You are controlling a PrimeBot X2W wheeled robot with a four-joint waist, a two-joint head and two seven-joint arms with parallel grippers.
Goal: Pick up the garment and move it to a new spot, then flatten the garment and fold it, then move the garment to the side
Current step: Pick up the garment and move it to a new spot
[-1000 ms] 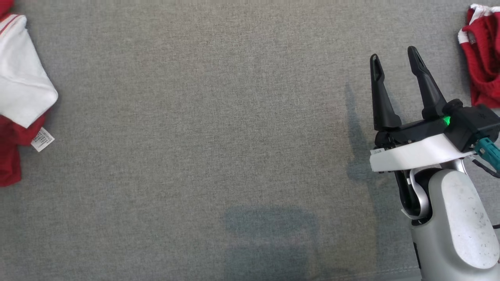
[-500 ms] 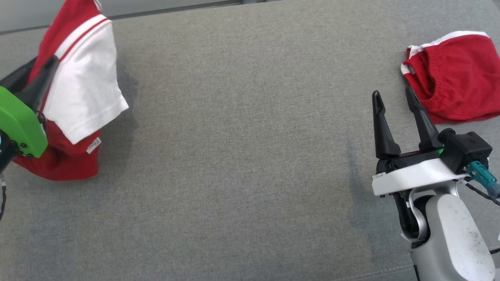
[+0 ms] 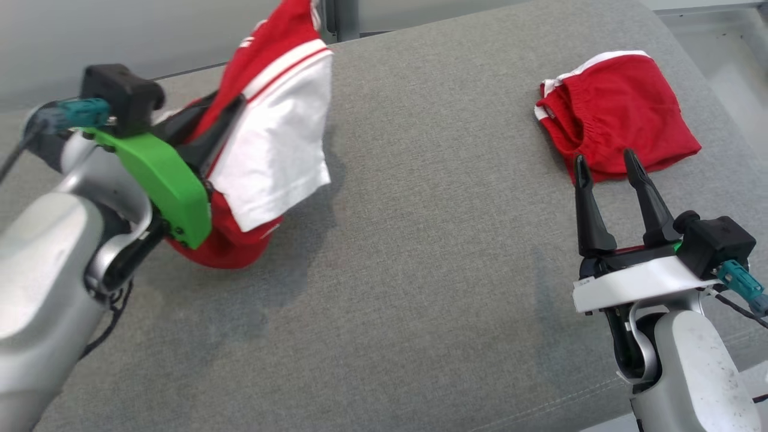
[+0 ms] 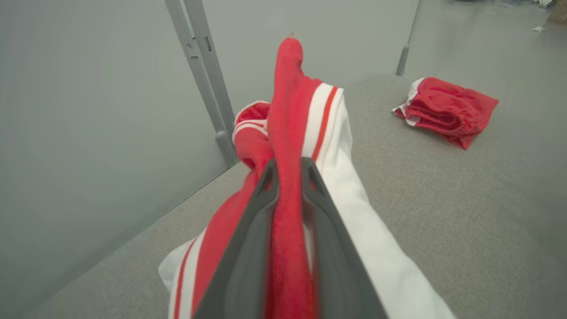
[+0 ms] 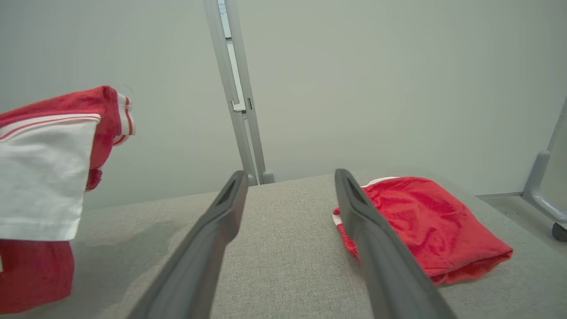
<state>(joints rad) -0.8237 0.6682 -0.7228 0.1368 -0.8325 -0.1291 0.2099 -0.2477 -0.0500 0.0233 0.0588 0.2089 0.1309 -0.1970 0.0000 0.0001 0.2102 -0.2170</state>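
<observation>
Right hand (image 3: 610, 165): near the front right of the counter (image 3: 420, 252), fingers spread wide and grasping nothing, tips just short of the folded red shorts (image 3: 618, 114).
Left hand (image 4: 289, 173): clenched on a bunched red fold of the garment, the cloth pinched between both fingers in the left wrist view.
Garment (image 3: 270, 144): a red and white shirt hanging from the left hand over the counter's left side, its lower red hem sagging to or just above the grey surface; which one I cannot tell.
Step in hand: carrying the shirt to a new spot, by my reading.
How to do it well: lift enough that the hem clears the cloth surface, travel toward the open middle, lower hem first so it lays out long rather than heaped.
Far right corner: the shorts lie there; set down well apart from them.
</observation>
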